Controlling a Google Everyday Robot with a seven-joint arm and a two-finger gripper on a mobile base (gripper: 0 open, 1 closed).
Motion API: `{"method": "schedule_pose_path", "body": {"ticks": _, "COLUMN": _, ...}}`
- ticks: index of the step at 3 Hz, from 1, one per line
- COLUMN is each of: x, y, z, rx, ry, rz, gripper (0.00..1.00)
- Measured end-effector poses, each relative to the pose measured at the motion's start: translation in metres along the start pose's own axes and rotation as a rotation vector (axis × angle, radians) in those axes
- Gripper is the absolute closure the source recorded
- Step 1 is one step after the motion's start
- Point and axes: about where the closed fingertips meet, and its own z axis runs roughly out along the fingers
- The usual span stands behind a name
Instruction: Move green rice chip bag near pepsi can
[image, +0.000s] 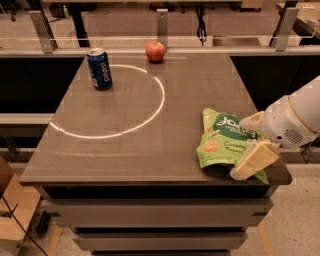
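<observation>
The end effector (241, 148) sits at the near right corner of the desk (125, 150), over the right side of the green rice chip bag (220, 137). Its two cream fingers (254, 159) are spread apart, released rather than clenched. One lies over the bag's near right corner at the desk's front edge. The other reaches in beside the bag's upper right edge. The label part of the bag lies between them, and nothing shows them pressing it. Behind the fingers a white rounded wrist and arm (295, 117) run off the right edge of the view.

The bag lies flat on the desk, light green with a dark green label, white lettering and orange chip pictures. Its top points toward the far side of the desk.

A thin bright ring of light (161, 97) curves across the middle and left of the grey-brown desktop. The bag lies outside it, to its right.

The pepsi can (99, 69) stands upright at the far left of the desk, by the far left part of the ring, well apart from the bag. A red apple (155, 51) rests at the far edge near the middle, to the right of the can and apart from it.
</observation>
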Motion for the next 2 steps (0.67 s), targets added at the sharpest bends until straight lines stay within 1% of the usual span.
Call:
{"method": "schedule_pose_path", "body": {"ticks": 1, "x": -0.007, "y": -0.003, "z": -0.007, "rx": 0.016, "ry": -0.01, "rz": -0.014, "gripper": 0.65}}
{"method": "schedule_pose_path", "body": {"ticks": 2, "x": -0.03, "y": -0.01, "z": -0.023, "rx": 0.05, "ry": -0.026, "rz": -0.083, "gripper": 0.88}}
